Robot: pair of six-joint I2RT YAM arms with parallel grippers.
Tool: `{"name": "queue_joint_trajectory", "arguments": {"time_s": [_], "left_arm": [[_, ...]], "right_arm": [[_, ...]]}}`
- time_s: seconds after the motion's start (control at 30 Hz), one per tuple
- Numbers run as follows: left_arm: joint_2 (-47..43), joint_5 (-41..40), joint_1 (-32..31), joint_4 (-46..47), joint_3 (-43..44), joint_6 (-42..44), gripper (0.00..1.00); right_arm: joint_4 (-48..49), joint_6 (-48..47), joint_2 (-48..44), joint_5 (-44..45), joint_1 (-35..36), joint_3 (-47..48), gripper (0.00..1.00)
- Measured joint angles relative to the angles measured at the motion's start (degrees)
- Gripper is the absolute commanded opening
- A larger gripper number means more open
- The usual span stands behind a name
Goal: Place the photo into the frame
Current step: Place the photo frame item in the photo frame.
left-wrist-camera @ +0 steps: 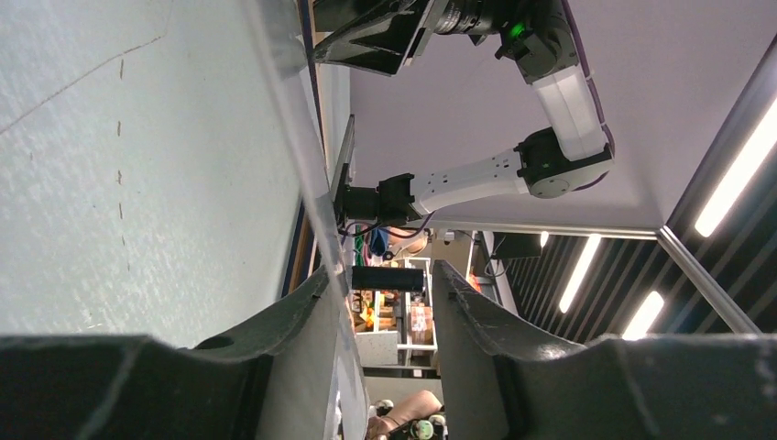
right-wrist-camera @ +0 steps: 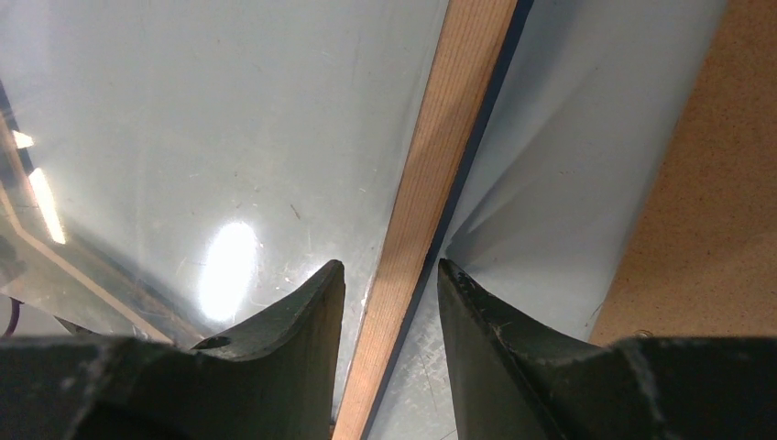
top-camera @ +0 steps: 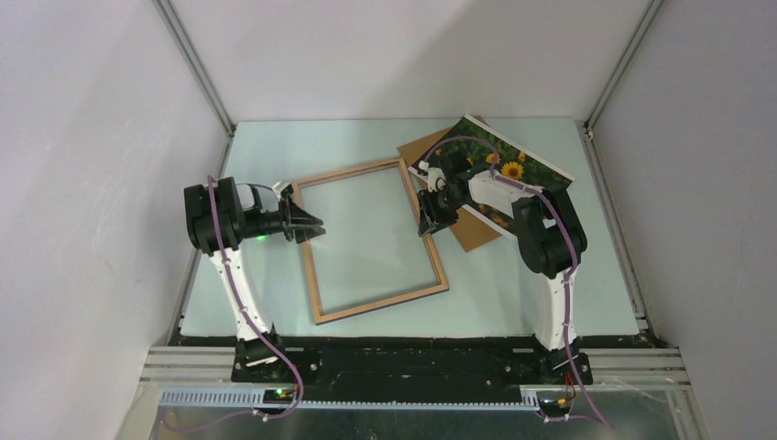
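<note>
Frame (top-camera: 382, 304) lies flat on the worktop (top-camera: 302, 147), light wood face up, clear pane showing the surface beneath. Its long axis runs far to near, the near end skewed to the right; short rails lie at the far and near ends.

Left gripper (top-camera: 319, 226): at the frame's left long rail, toward the far-left corner. Fingers (left-wrist-camera: 302, 312) part-way open and above the rail. Clear gap to one finger, so nothing is clamped.

Right gripper (top-camera: 427, 223): at the frame's right long rail, about halfway down from the far-right corner. Jaws about half open, one either side of the wood rail, with a gap on each side at the tips. No hold seen.

Photo (top-camera: 524, 165): to the right of the frame's far-right corner, sunflower side up and turned diagonally. It rests partly on the brown backing board (top-camera: 429, 147) and is partly hidden by the right arm. Apart from the frame.
</note>
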Motion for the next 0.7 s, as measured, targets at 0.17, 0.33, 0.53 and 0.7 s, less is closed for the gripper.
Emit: {"name": "queue_joint_trajectory", "arguments": {"time_s": [0.17,0.33,0.53,0.7], "left_arm": [[0.22,-0.94,-0.70,0.02,2.32,-0.48,0.49],[1.25,-1.97,-0.96,0.04,6.01,-1.55,0.52],[2.38,-3.54,-0.98,0.17,9.77,-4.07,0.53],[2.51,-5.20,-1.14,0.22,15.13,-7.30,0.55]], "right_arm": [[0.00,-0.02,0.00,0.00,0.04,0.00,0.47],[0.00,0.00,0.00,0.00,0.11,0.00,0.47],[0.00,-0.02,0.00,0.04,0.33,0.00,0.47],[0.00,-0.02,0.00,0.17,0.50,0.00,0.47]]}}
